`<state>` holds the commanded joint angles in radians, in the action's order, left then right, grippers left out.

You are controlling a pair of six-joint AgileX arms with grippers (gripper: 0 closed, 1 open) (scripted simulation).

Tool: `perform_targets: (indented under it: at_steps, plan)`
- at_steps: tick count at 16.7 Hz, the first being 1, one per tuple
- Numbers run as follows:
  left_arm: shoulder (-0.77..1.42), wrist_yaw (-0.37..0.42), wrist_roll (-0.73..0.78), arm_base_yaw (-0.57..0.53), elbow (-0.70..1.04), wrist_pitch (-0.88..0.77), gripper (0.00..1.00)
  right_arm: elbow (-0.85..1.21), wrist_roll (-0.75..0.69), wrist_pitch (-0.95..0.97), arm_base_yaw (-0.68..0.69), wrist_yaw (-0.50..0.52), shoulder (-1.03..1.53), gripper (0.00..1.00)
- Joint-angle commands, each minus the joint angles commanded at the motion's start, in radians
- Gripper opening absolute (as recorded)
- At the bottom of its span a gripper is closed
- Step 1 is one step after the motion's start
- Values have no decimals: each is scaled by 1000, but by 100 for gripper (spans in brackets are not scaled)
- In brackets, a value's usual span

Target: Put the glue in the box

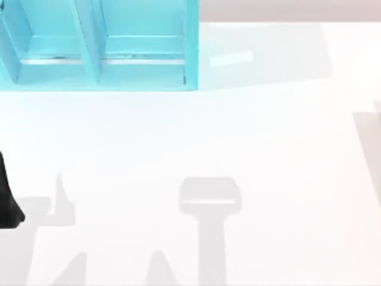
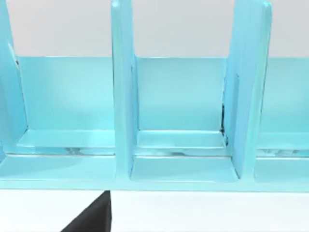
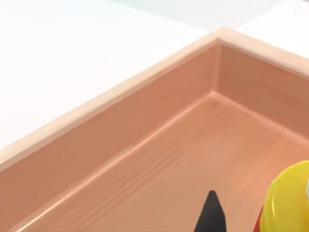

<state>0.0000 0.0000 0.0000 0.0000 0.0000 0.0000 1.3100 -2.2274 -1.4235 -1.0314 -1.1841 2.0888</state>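
The glue (image 3: 289,200), a smooth round yellow bottle, is above the floor of the wooden box (image 3: 145,121), just beside a black fingertip (image 3: 211,215) of the right gripper; its grip I cannot tell. A blue compartment rack (image 1: 101,47) stands at the table's (image 1: 238,149) far left.

The box (image 3: 145,159) is showing pale wood with fine grain lines and a smooth matt finish; just inside it, the glue (image 3: 289,203) is looking like glossy yellow plastic. Well apart from the box, the turquoise rack (image 2: 123,96) is gleaming faintly, smooth and painted
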Motion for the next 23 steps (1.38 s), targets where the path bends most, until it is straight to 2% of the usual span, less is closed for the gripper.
perform_targets:
  at_steps: [11,17,23]
  plan:
    - [0,0,0,0,0,0,100,-171,381,498,125,-64,-59,0]
    - [0,0,0,0,0,0,100,-189,422,547,149,-66,-69,0]
    - [0,0,0,0,0,0,100,-189,422,547,149,-66,-69,45]
